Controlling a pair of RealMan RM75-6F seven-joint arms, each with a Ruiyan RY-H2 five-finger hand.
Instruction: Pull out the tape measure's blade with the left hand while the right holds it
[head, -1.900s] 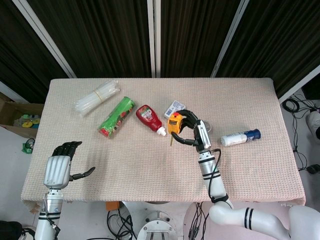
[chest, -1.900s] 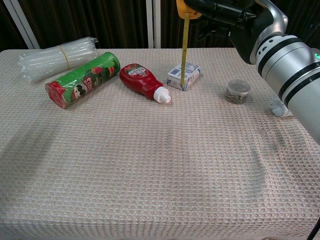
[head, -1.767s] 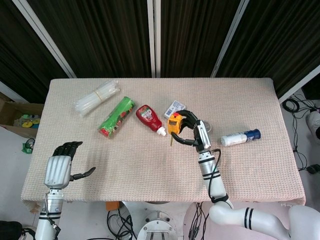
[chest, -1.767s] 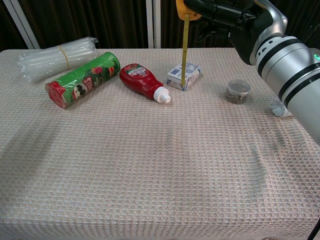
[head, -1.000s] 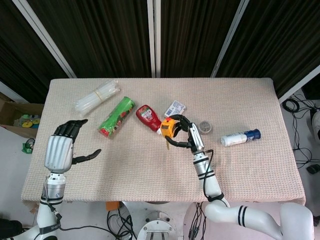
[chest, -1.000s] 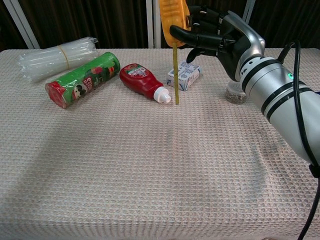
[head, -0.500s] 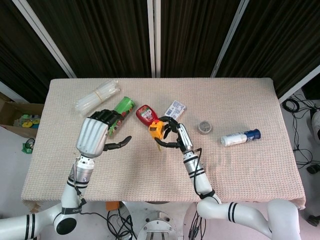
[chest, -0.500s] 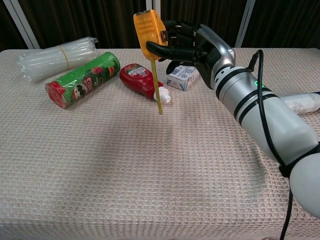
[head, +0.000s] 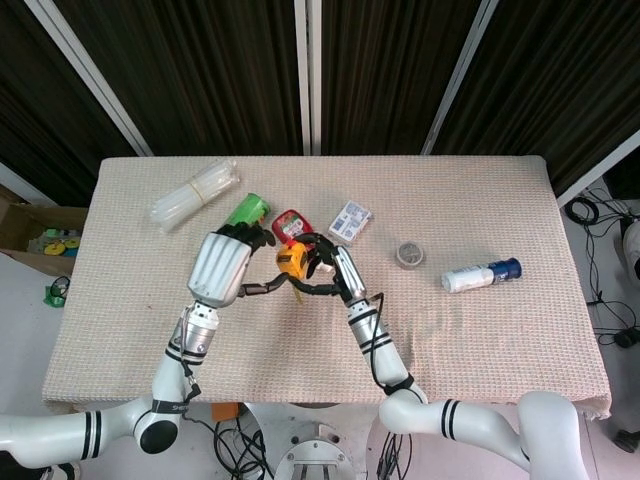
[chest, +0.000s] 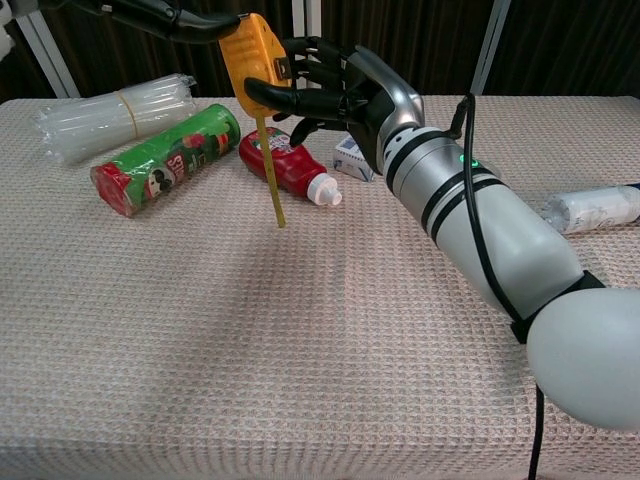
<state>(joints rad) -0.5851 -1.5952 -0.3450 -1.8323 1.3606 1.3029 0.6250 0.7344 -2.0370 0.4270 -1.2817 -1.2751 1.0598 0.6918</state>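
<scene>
The right hand (chest: 345, 95) grips the yellow tape measure (chest: 252, 52) above the table, blade (chest: 270, 175) hanging down. The left hand (head: 225, 268), at its nine o'clock, has fingers apart, reaching it. A ketchup bottle (chest: 290, 165) and green can (chest: 165, 158) lie behind.

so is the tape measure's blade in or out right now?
Out, partly. A yellow blade hangs straight down from the tape measure held up by the right hand, its tip above the table. The left hand isn't gripping it.

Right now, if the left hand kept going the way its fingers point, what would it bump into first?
Probably the tape measure. The left hand has its fingertips right at the yellow case, which the right hand holds in the air. Whether they already touch is hard to tell.
</scene>
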